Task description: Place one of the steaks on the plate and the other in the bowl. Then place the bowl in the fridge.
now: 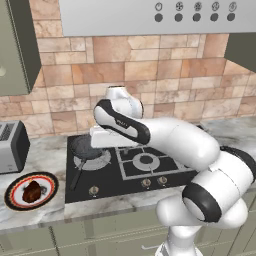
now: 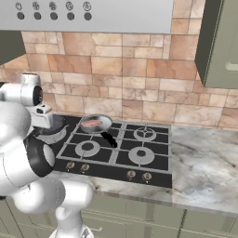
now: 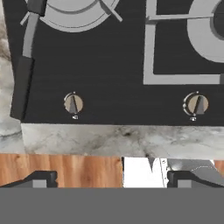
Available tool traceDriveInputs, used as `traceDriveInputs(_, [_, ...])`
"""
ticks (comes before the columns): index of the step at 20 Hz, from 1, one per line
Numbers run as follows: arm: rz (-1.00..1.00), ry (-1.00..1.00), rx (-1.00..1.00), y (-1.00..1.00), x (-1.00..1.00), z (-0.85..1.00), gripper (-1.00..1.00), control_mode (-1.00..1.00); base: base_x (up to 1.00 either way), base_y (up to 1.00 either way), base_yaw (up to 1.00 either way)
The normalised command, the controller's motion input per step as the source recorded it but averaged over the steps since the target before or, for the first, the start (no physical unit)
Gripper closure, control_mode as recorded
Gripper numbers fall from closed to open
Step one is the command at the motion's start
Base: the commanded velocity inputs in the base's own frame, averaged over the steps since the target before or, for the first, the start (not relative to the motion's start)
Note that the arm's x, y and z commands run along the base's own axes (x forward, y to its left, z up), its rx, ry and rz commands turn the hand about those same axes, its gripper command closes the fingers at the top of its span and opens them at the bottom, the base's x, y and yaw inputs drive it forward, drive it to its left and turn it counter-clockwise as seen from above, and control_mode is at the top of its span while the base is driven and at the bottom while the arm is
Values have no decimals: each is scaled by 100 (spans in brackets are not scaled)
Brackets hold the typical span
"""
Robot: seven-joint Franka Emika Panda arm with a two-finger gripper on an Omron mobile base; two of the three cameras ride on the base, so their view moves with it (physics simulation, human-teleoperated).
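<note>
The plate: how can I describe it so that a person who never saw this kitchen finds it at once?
Start at the black stove and go left along the marble counter, toward the toaster. In front of the toaster lies the plate, round, black-rimmed with a red ring, and a dark steak rests on it.

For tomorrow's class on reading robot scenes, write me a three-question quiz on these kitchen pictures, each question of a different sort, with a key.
1. True or false: the dark steak lies on the plate.
2. Where is the pink steak? A) in the silver pan on the stove; B) on the toaster; C) on the counter.
3. Fill in: in the hand view, the gripper is ____ and holds nothing.

Key: 1 true; 2 A; 3 open.
</note>
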Motion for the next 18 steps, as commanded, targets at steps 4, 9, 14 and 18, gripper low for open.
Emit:
traceDriveInputs(4, [-24,3,-12,-46,38,1,-100,-100,0,0,0])
traceDriveInputs(9, [-20,0,-9,-33,58,-1,-100,-100,0,0,0])
traceDriveInputs(14, [-8,0,-5,-34,75,-1,-100,-100,0,0,0])
traceDriveInputs(18, [-3,0,-2,-35,69,0,-100,-100,0,0,0])
